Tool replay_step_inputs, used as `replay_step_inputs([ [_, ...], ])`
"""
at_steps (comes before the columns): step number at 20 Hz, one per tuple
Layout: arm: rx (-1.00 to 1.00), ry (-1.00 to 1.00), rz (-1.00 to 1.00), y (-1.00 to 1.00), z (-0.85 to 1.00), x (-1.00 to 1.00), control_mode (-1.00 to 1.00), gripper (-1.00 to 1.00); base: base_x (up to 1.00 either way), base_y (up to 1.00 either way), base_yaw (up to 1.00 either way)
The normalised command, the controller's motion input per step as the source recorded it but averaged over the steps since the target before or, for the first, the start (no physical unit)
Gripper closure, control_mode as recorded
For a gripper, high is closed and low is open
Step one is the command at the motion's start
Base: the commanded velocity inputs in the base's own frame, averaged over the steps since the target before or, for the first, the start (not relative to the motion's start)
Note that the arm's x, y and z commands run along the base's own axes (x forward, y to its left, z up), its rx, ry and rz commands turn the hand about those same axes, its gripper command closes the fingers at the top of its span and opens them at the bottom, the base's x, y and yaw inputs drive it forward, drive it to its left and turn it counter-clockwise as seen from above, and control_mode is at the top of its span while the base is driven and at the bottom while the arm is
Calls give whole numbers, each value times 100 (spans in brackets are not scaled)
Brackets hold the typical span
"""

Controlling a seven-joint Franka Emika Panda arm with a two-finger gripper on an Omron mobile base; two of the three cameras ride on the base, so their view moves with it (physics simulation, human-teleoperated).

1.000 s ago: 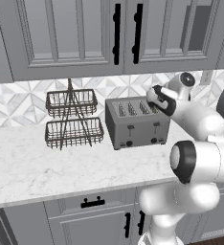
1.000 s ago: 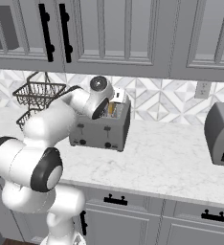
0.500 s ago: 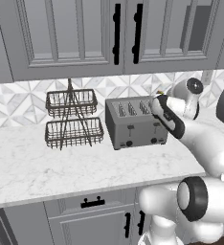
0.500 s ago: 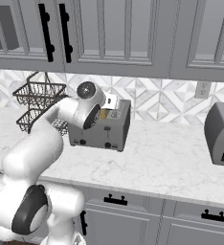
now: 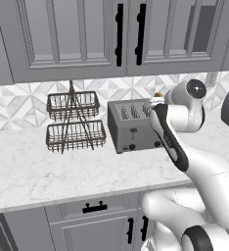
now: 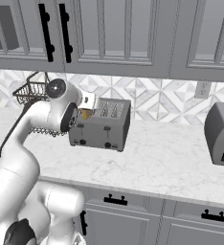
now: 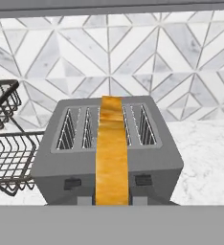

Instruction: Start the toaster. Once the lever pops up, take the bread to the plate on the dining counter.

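Your jaws are clamped on the bread slice [image 7: 112,153], holding it edge-on in front of them; the four-slot toaster [image 7: 106,143] sits just beyond on the marble countertop [image 6: 171,158], wire rack [image 5: 75,122] alongside.

The bread [image 7: 112,153] stands edge-on, close to the camera, before the grey toaster [image 7: 147,160]. A wire basket rack [image 7: 4,143] is left of it.

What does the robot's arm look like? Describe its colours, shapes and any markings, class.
The arm is glossy white, built of thick rounded segments with bulbous elbows. Dark bands mark the joints, and a round dark cap closes one joint. Small printed markings are visible on a black strip.
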Motion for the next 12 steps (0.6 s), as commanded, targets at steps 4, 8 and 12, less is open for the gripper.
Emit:
replay_step_inputs([
  [4,0,0,-1,28,20,-74,-100,100,0,0,0],
  [8,0,0,-1,19,8,-87,-100,100,0,0,0],
  [12,0,0,0,19,6,-84,-100,100,0,0,0],
])
